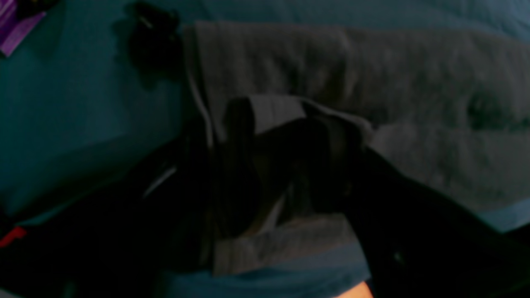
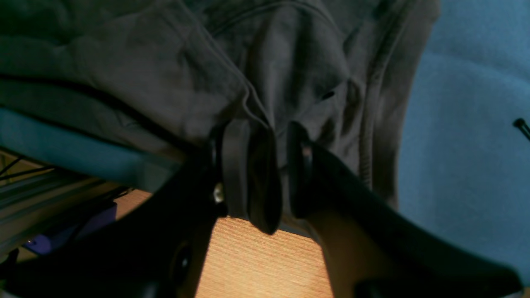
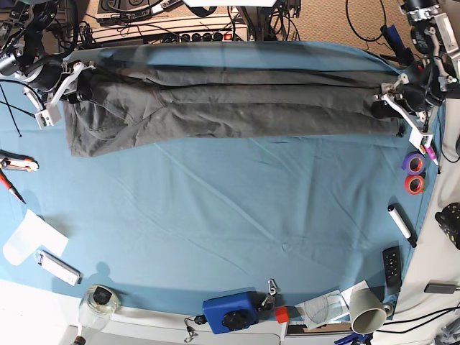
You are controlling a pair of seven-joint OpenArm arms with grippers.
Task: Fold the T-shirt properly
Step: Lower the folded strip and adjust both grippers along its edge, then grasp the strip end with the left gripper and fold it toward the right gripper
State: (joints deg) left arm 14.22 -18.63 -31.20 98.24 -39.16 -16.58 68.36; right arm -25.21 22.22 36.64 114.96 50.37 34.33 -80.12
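The dark grey T-shirt [image 3: 230, 108] lies as a long, narrow folded strip across the far side of the blue table cloth [image 3: 230, 215]. My right gripper [image 3: 77, 92] is at the strip's left end in the base view. In the right wrist view the right gripper [image 2: 269, 128] is part open at a fold of the T-shirt [image 2: 165, 74]. My left gripper [image 3: 379, 108] is at the strip's right end. In the dim left wrist view the left gripper [image 1: 285, 136] stands open, its jaws wide apart over a corner of the T-shirt [image 1: 372, 66].
Purple tape [image 3: 412, 162], red tape [image 3: 414, 184], a marker [image 3: 399, 225] and a remote [image 3: 392, 267] lie along the right edge. A blue device [image 3: 230, 310], a jar [image 3: 98, 302] and a paper cup [image 3: 366, 310] sit at the front. White paper [image 3: 27, 237] lies at the left.
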